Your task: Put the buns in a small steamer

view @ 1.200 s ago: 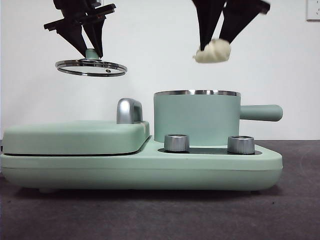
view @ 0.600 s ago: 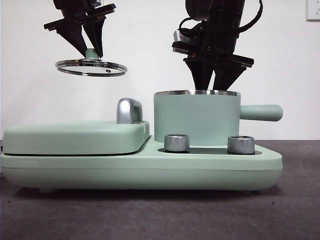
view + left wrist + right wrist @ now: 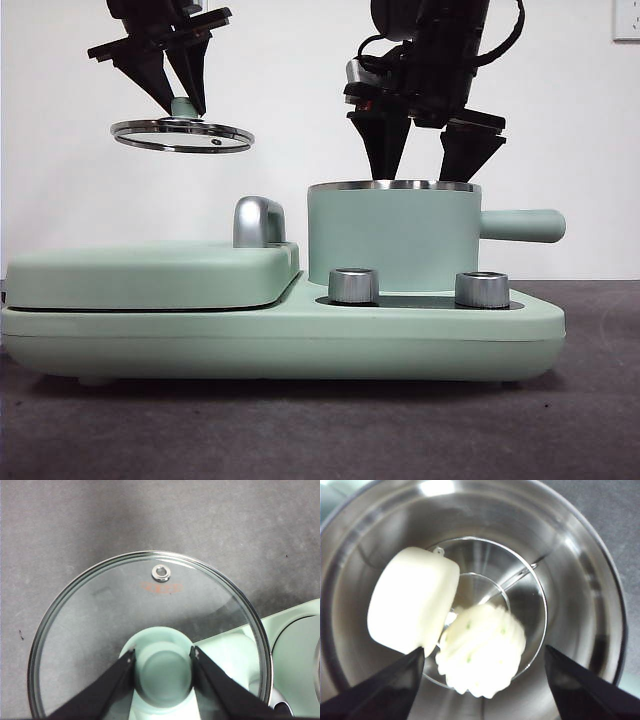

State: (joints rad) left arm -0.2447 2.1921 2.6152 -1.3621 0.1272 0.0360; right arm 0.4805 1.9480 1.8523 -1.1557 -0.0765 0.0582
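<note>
The robot showed as two dark arms against a white wall. The left gripper (image 3: 178, 97) ended in two matte black, wedge-shaped jaws tapering to narrow points, under a flat black crossbar with squared ends; a small patch of bright metal sat at its top. The right gripper (image 3: 425, 150) had the same black tapered jaws beneath a bulkier black wrist housing, with a silvery grey block on one side, a hint of red beside it, and black cables looping out from the housing. In both wrist views the jaws were plain, smooth black blades without markings.
</note>
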